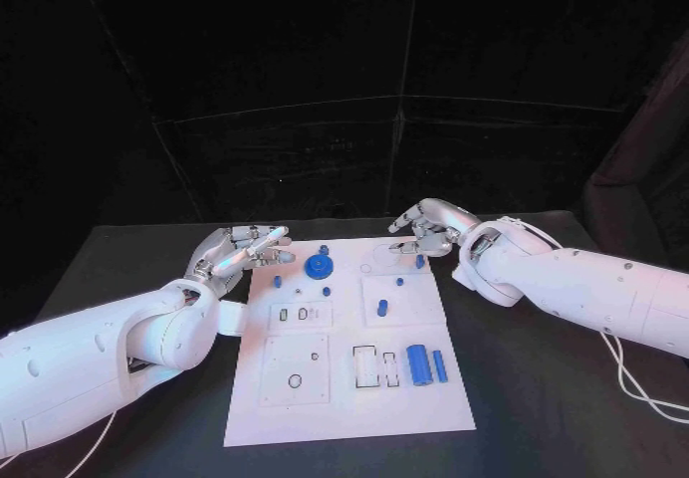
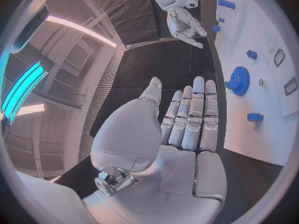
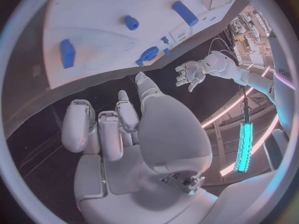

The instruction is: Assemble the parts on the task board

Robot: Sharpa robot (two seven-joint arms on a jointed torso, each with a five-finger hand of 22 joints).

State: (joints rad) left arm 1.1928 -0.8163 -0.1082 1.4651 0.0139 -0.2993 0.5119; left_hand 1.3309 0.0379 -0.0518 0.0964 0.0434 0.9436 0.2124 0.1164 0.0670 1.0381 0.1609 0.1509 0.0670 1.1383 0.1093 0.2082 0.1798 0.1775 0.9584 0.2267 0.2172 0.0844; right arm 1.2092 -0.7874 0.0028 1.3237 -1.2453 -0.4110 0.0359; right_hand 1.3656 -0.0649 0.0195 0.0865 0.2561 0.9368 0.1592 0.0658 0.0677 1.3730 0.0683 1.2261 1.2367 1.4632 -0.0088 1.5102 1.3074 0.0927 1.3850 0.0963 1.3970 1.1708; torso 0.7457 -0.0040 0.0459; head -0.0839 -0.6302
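Task board [image 1: 344,398] flat at middle of black desk [image 1: 546,398]. Blue gear [image 1: 319,266] on board's far part, small blue pegs near it; blue cylinder [image 1: 418,364] and thin blue bar [image 1: 439,365] side by side by board's right edge, nothing over them. Left hand [image 1: 237,249] just off board's far-left corner, fingers straight, released, holding nothing. Right hand [image 1: 428,227] above far-right corner, fingers loosely curled, apart, empty.

Dim backdrop; bright board; fisheye-bent wrist edges
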